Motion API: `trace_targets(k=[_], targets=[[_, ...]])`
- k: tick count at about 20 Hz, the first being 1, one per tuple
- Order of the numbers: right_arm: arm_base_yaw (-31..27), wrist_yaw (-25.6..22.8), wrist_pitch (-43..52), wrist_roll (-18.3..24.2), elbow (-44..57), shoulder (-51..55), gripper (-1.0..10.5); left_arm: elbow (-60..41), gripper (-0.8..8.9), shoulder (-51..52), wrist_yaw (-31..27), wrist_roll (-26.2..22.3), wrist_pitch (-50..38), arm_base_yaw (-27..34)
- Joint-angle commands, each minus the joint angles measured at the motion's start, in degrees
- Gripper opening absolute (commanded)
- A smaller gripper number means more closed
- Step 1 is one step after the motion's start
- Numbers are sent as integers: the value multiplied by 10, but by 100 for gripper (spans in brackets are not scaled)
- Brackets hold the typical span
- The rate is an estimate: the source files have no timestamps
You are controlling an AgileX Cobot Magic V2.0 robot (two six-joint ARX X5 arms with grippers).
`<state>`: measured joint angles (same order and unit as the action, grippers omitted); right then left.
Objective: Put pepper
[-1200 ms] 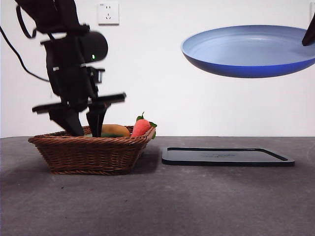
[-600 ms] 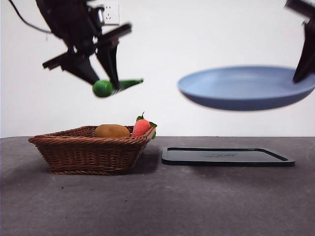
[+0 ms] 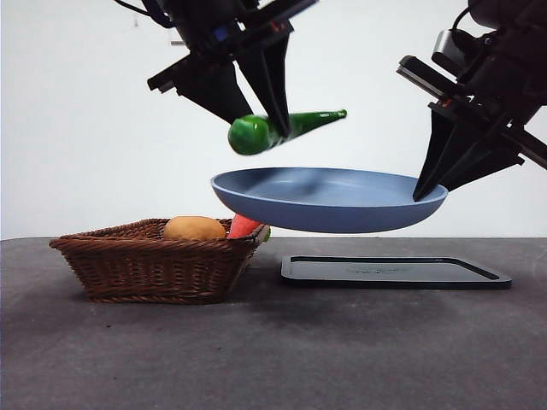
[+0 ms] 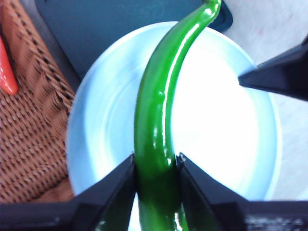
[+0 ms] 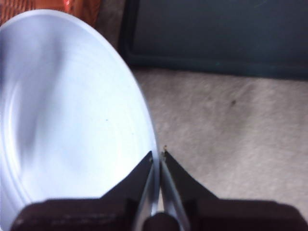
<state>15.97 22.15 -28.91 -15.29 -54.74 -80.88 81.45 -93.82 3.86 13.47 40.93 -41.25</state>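
Note:
My left gripper is shut on the glossy dark-green pepper and holds it in the air just above the blue plate. In the left wrist view the pepper runs out from between my jaws over the plate. My right gripper is shut on the plate's right rim and holds the plate in the air, above the basket's right edge and the tray's left part. In the right wrist view the jaws pinch the plate's rim.
A brown wicker basket stands on the table at the left with a tan potato-like lump and an orange-red carrot in it. A flat black tray lies on the table at the right, under the plate's right part.
My left gripper lifted the pepper out of the basket and carried it right, over the plate. My right gripper brought the plate down and to the left.

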Motion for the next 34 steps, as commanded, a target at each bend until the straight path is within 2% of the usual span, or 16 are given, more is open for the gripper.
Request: trace_targets(k=[1, 5, 11, 15, 19, 27, 28, 34], targets=[[3, 5, 4, -14, -12, -6, 5, 12, 124, -34, -16, -30, 11, -9], [3, 5, 1, -14, -12, -6, 5, 12, 125, -73, -24, -30, 5, -11], [3, 21, 1, -14, -12, -6, 5, 12, 129, -77, -24, -31, -11, -12], [3, 21, 1, -14, -12, -6, 5, 12, 215, -77, -22, -30, -2, -12], [3, 20, 0, -14, -12, -6, 5, 12, 223, -69, -21, -30, -1, -11], [-3, 18, 2, -14, -12, -6, 5, 16, 223, 17, -2, -33, 38, -11], [-9, 15, 4, -14, -12, -6, 5, 16, 223, 35, -2, -45, 48, -11], [-90, 15, 14, -24, -66, -56, 5, 16, 222, 150, -5, -76, 67, -11]])
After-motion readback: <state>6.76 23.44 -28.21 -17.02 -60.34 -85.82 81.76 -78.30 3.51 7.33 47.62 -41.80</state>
